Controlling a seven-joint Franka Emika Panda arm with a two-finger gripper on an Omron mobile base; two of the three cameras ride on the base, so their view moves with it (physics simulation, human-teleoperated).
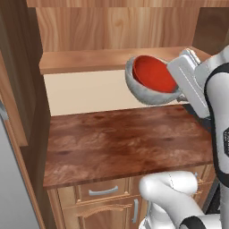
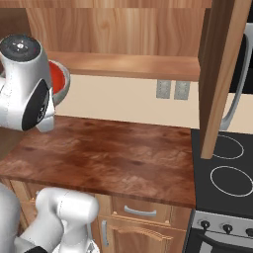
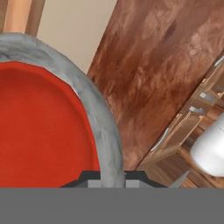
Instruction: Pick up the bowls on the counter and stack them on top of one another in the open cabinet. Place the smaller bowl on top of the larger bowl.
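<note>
Larger bowl (image 1: 147, 96) is up in the air, tilted, mouth facing up, to the right and toward us in the left base view. Smaller bowl (image 1: 153, 74) sits nested inside it, red interior showing. Both well clear of the table (image 1: 120, 143), level with the front edge of the open cabinet's (image 1: 112, 60) shelf board, not resting on the board.

We see the hand (image 3: 113, 177) clamped narrow on the grey rim: in the hand view one finger sits on each side of the rim wall, red bowl on the inner side. Whether the inner finger also pinches the red rim, we cannot tell.

In the right base view the stack is at far left, mostly behind the arm; a slice of red (image 2: 58, 79) with a grey edge (image 2: 64, 91) shows.

Drawers (image 1: 103, 191) with silver handles below the table's near edge. Black stovetop (image 2: 225, 170) to the right of the table, two wall outlets (image 2: 172, 89) on the beige backsplash under the shelf.
</note>
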